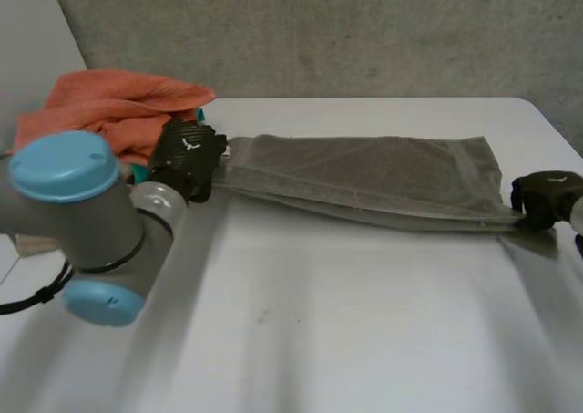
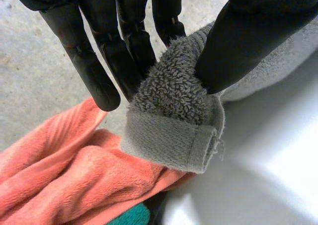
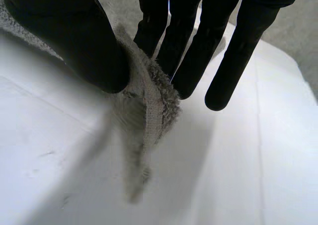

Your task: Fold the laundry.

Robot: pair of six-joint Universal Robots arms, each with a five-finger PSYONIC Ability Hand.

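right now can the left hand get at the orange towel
Probably, once freed: the orange towel lies by the left hand with nothing between, but that hand is pinching the grey towel by its end.

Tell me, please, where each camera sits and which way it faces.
Head: between the arms, looking down at the white table; left arm, left hand, right hand show.
Left wrist: looks along its fingers pinching one end of the grey terry towel, above an orange terry towel.
Right wrist: looks along its fingers pinching the towel's other end.
All three share the grey towel.
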